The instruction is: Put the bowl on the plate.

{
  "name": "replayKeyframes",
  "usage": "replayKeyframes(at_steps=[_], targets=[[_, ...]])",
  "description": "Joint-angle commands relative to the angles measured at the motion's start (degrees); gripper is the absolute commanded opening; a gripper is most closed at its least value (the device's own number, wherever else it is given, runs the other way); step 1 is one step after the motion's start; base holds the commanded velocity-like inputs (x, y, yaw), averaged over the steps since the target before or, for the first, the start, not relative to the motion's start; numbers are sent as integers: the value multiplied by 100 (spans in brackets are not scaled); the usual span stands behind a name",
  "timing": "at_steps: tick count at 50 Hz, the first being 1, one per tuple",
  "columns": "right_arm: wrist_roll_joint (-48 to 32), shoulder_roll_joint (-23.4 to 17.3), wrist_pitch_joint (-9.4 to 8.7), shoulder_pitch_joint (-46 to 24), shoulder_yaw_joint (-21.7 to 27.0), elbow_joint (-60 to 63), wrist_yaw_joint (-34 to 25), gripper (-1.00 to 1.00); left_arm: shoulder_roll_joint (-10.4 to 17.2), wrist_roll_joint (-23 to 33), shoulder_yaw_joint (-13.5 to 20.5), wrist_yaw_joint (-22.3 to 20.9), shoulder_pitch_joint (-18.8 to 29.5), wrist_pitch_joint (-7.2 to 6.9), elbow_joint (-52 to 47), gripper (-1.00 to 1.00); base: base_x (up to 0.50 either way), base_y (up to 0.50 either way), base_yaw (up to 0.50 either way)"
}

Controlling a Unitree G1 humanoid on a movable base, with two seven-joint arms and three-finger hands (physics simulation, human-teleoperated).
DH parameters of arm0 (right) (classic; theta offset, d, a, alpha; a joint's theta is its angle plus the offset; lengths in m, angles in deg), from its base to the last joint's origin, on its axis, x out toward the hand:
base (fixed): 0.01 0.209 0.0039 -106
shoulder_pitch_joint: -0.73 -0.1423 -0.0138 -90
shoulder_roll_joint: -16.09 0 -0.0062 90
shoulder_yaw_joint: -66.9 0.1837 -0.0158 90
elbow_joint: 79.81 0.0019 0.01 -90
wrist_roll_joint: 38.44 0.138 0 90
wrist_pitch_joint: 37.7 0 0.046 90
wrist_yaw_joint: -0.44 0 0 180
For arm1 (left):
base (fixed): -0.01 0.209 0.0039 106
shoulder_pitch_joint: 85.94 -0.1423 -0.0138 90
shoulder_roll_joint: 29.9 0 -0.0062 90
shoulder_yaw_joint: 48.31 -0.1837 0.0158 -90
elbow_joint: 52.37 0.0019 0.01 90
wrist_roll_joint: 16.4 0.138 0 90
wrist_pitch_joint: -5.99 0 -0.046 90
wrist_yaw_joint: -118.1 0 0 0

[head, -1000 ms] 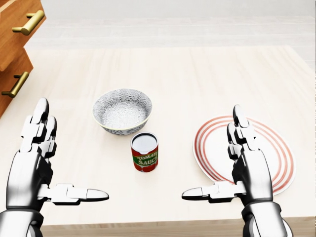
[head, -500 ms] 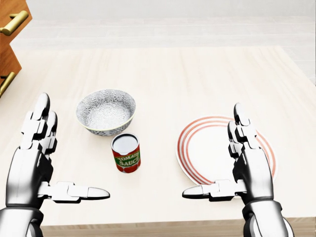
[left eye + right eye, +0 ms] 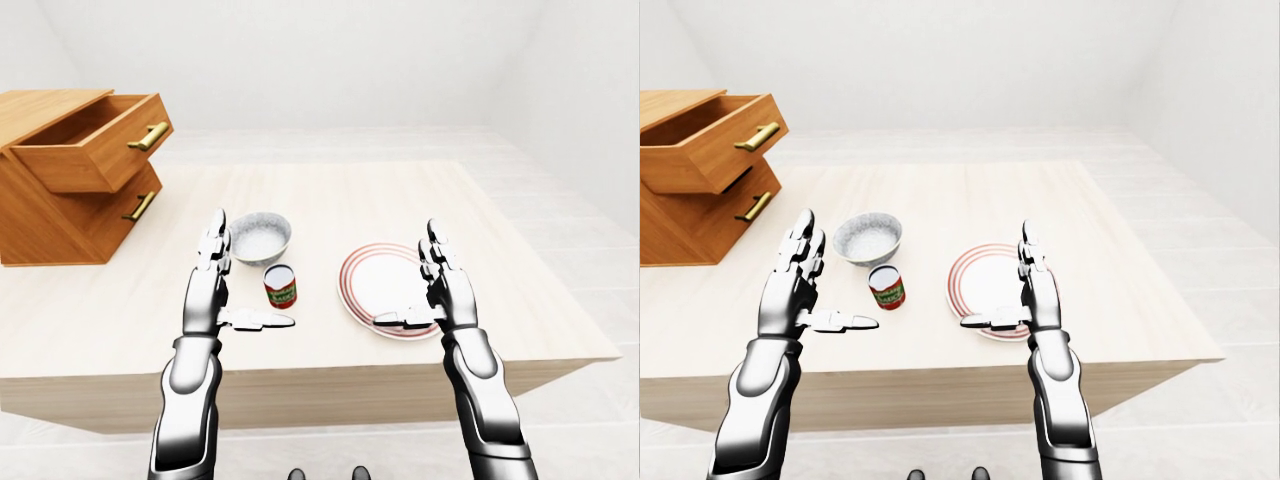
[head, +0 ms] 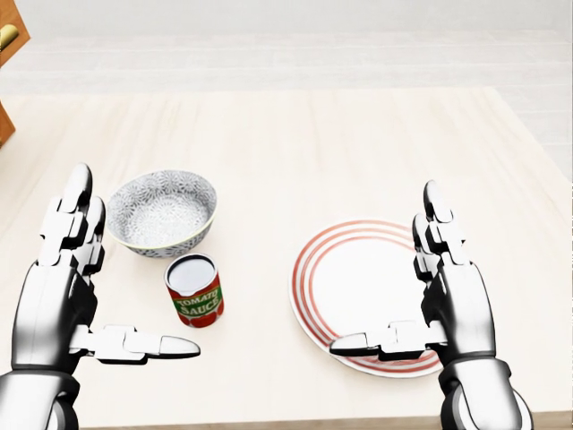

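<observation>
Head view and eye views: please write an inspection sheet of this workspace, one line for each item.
Surface: pale wooden table, no spills seen.
Job's things: bowl upright and empty, at the left of the head view; striped plate to its right, apart from it, nothing on it.
Clutter: tomato sauce can standing close below the bowl.
Grippers: left hand open beside the bowl; right hand open over the plate's right edge; both hold nothing.
Cables: nothing seen.
Surroundings: drawer chest at the left, top drawer pulled open; white walls.
</observation>
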Motion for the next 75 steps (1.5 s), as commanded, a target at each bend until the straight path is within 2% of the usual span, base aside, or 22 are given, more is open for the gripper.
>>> replayKeyframes(at_steps=[1,50,69,75], targets=[[-6,6,0,25,-3,-6,-2,100,2,15,1,-8,-20,0,7,100,11,-13,0],[-26,19,0,108,-23,28,-20,100,7,39,47,-43,-62,0,-38,100,13,-6,0],[-36,7,0,20,-13,2,-13,100,66,66,127,-86,13,0,-108,100,14,0,0],[-63,13,0,125,-4,26,14,100,164,183,182,-146,-15,0,-156,100,6,0,0]])
